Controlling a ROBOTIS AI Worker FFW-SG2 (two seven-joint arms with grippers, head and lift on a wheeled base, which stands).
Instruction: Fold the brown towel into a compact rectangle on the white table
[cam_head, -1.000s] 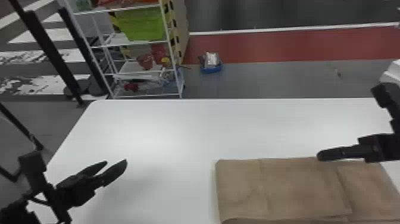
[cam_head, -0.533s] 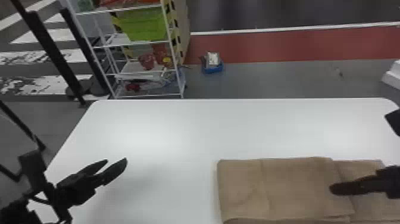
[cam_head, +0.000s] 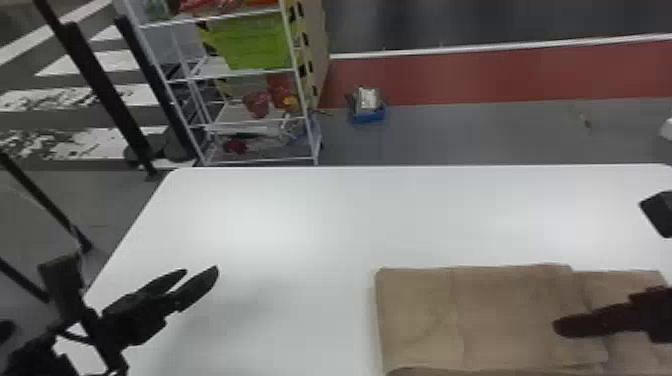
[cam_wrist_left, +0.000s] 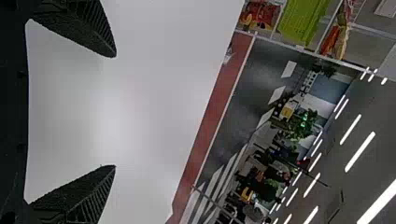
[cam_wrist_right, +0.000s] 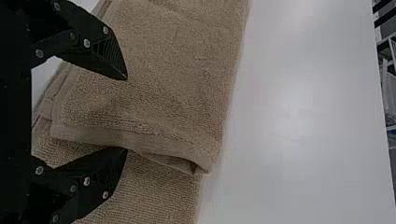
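In the head view my right gripper (cam_head: 582, 322) is over the right part of the brown towel (cam_head: 505, 305), which lies folded at the table's near right. The right wrist view shows the right gripper (cam_wrist_right: 127, 114) open, its fingertips on either side of the hem of the towel's upper layer, with the towel (cam_wrist_right: 168, 60) between and beyond them; contact cannot be told. At the table's left, my left gripper (cam_head: 202, 275) is parked above the bare white surface. Seen from its own wrist, the left gripper (cam_wrist_left: 115, 111) is open and holds nothing.
The white table (cam_head: 320, 215) has its far edge across the middle of the head view. Behind it stand a white shelf rack (cam_head: 250, 117) with a green bin (cam_head: 252, 42) and a small blue container (cam_head: 369, 112) on the floor.
My right gripper has moved from the towel's far edge toward the near side, over the towel's right part. The left arm has kept still, and the towel looks about the same.
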